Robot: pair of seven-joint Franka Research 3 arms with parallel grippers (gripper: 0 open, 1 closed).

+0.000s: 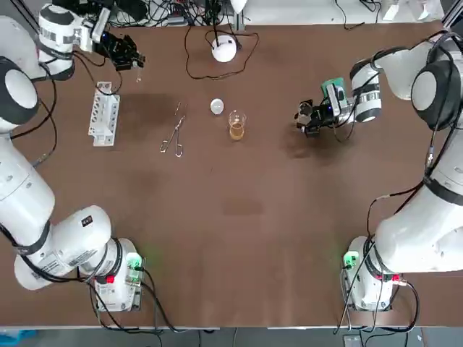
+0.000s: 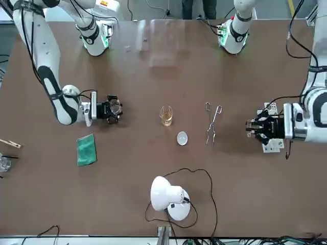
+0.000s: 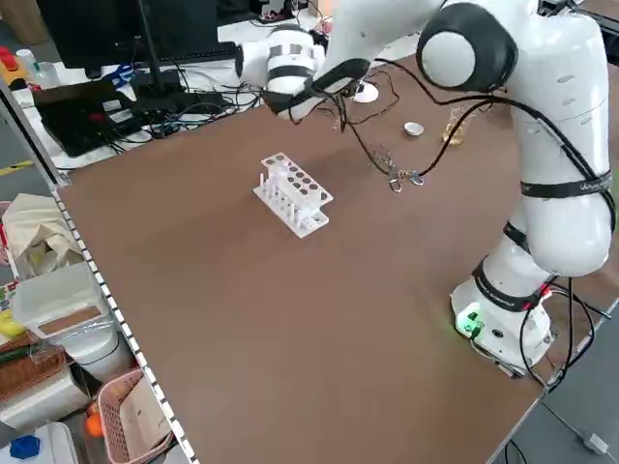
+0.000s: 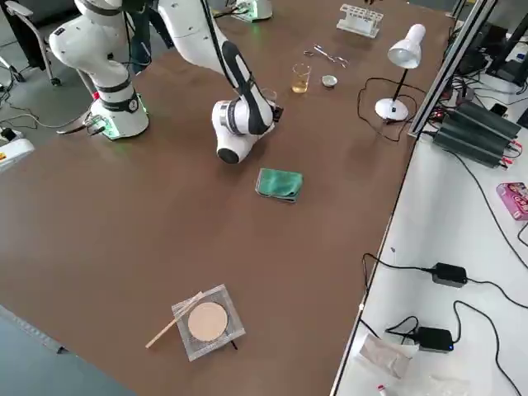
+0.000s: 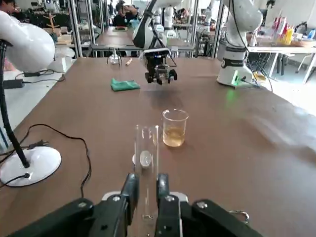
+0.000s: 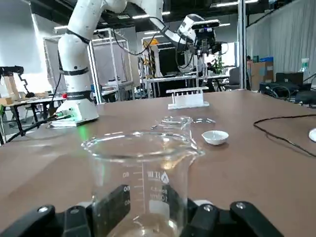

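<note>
My left gripper (image 1: pixel 130 56) hovers at the far left, beyond the white test tube rack (image 1: pixel 103 114), shut on an upright clear test tube (image 5: pixel 146 168). My right gripper (image 1: pixel 309 117) is low over the table at the right, shut on an empty glass beaker (image 6: pixel 140 173). Between them stand a small beaker of amber liquid (image 1: pixel 236 126), a little white dish (image 1: pixel 217 107) and metal tongs (image 1: pixel 173 134). In the front view the right gripper (image 2: pixel 111 109) and left gripper (image 2: pixel 254 126) face each other across these.
A white desk lamp (image 1: pixel 224 48) with its cable stands at the far middle edge. A green cloth (image 2: pixel 86 149) lies beyond the right gripper. A wire gauze with a round disc (image 4: pixel 206 322) and a wooden stick lies far off to the right.
</note>
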